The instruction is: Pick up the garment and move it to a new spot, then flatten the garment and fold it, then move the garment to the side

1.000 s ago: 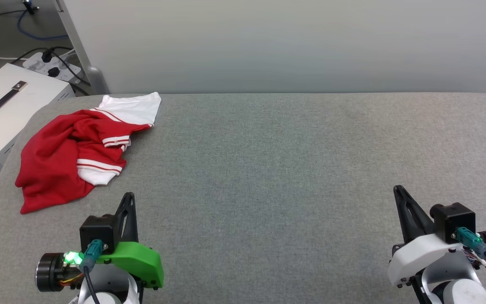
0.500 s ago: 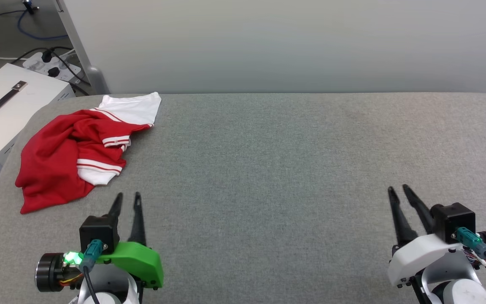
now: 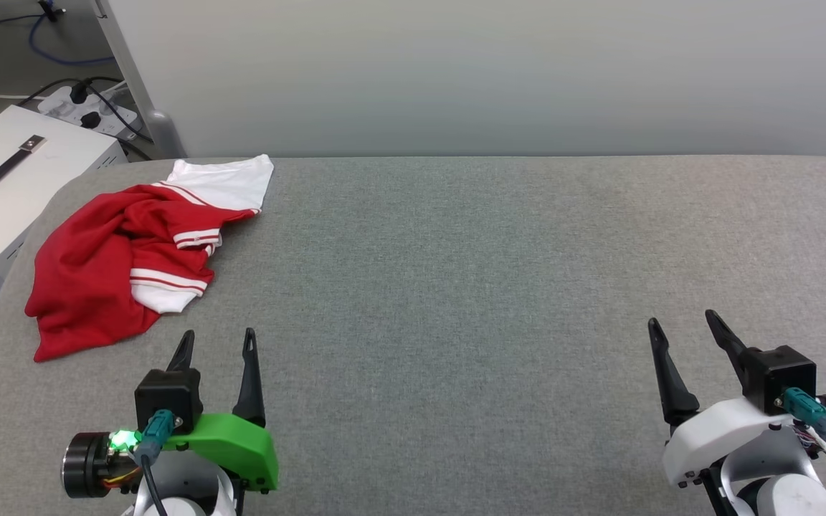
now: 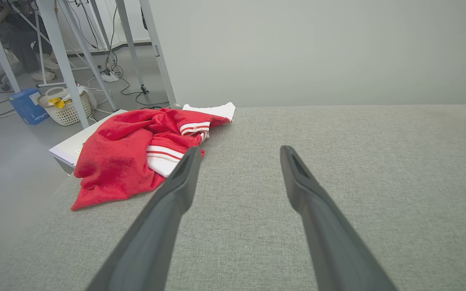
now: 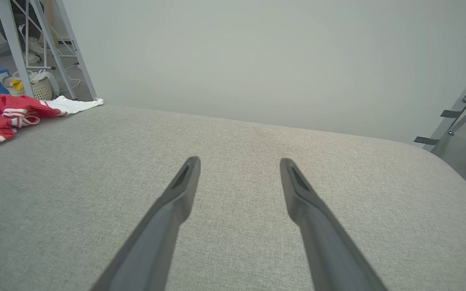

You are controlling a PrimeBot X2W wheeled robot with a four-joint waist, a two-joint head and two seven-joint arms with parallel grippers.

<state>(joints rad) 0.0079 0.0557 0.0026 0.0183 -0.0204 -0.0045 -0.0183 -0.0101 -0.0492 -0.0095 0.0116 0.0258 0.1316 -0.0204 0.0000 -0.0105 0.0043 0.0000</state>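
Spread wide and empty, the left gripper (image 3: 218, 333) and the right gripper (image 3: 680, 319) hover over the grey fabric table (image 3: 456, 272); the crumpled red-and-white garment (image 3: 97, 279) lies at its far left corner.

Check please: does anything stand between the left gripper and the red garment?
Nothing visible does. The left gripper, jaws open, sits short of the garment, which lies crumpled ahead and to its left. Just the grey surface runs between them.
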